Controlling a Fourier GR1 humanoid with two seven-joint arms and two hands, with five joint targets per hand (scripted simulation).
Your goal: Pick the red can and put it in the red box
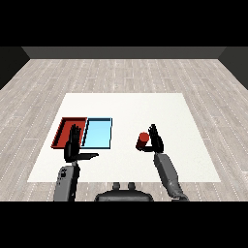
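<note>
On the worktop point(184, 121) right of the light blue tray point(98, 133), red can point(142, 141) upright, touching right robot hand point(156, 139), fingers straight, not curled round it. Left robot hand point(73, 147) open, holding nothing, near red tray point(67, 127)

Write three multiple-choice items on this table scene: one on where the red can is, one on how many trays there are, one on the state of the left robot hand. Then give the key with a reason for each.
1. Where does the red can stand?
A. In the red tray
B. In the light blue tray
C. On the white table, right of both trays

2. How many trays lie on the table?
A. One
B. Two
C. Three

3. What is the left robot hand doing?
A. Open, holding nothing
B. Curled round the can
C. Out of view

Key:
1 C: the can stands on bare table beside the right robot hand, apart from the trays.
2 B: a red tray and a light blue tray lie side by side.
3 A: its fingers are straight, thumb out, with nothing in it.
</note>
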